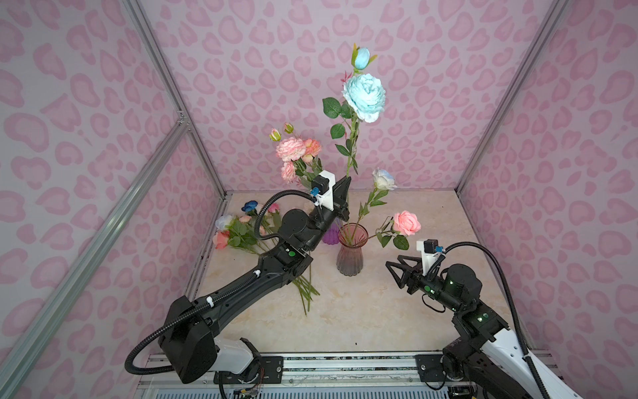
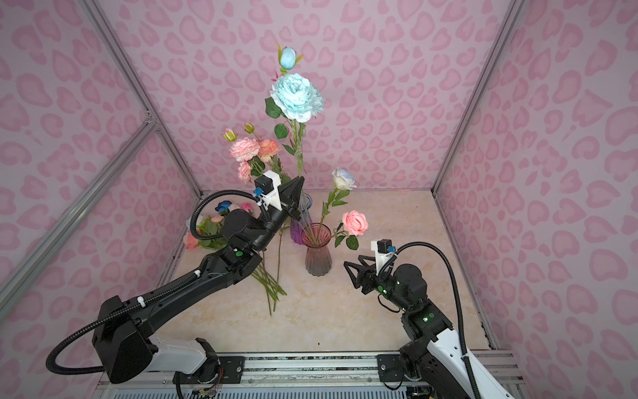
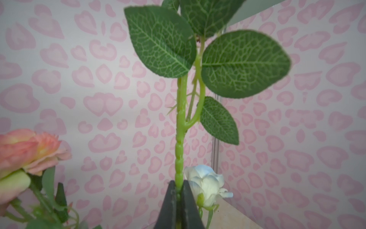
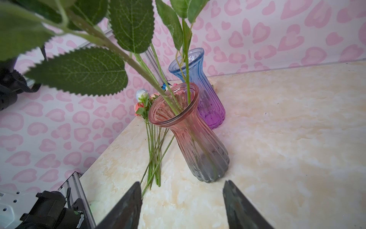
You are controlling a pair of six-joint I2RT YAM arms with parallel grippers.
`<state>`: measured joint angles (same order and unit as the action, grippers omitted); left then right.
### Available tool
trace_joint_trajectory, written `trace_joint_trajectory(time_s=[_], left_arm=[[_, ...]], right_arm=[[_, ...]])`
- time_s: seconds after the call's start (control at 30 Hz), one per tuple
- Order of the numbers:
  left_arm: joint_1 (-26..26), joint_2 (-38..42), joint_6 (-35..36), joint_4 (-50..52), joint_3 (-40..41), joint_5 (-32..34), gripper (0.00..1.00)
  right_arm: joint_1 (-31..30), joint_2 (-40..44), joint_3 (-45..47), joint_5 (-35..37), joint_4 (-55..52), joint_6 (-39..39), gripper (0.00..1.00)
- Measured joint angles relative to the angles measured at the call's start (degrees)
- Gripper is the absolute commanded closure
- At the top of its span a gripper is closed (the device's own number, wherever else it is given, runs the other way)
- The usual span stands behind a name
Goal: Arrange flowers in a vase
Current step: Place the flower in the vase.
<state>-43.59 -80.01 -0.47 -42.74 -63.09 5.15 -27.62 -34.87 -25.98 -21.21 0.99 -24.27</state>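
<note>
While the left gripper [image 3: 178,184] is clamped low on the pale-blue peony [image 1: 364,96], its stem stands near upright, and the foot seems to sit in the mouth of the pink vase [image 1: 351,257] straight below. We judge the next move belongs to the left arm: straight down that axis. The right gripper [image 1: 393,260] waits near-right of the vase, jaws parted and empty.

- The front vase [image 1: 350,255] stands mid-table [image 1: 397,311]; the rear vase [image 1: 330,236] is just behind it, to the left.
- A taller rose [image 1: 383,179] and a lower rose [image 1: 406,222] stand in the front vase.
- Loose flowers [image 1: 238,231] lie on the table left of both vases.
- The left end effector [image 1: 348,180], above the rear vase, grips the tall peony [image 1: 364,96] by its stem.
- The right end effector [image 1: 393,261] is right of the front vase.
</note>
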Motion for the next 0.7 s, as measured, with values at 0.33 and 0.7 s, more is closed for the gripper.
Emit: trace_joint_trajectory(time_s=[0.33,0.7], left_arm=[[-2.7,-1.0,-1.2,1.1,4.8,1.6,0.92],[-3.5,-2.4,-6.0,6.3,6.2,3.0,0.69]], right_arm=[[0.0,-1.1,0.1,0.4,0.2,0.1,0.34],[0.0,-0.4,0.4,1.7,0.4,0.5,0.3]])
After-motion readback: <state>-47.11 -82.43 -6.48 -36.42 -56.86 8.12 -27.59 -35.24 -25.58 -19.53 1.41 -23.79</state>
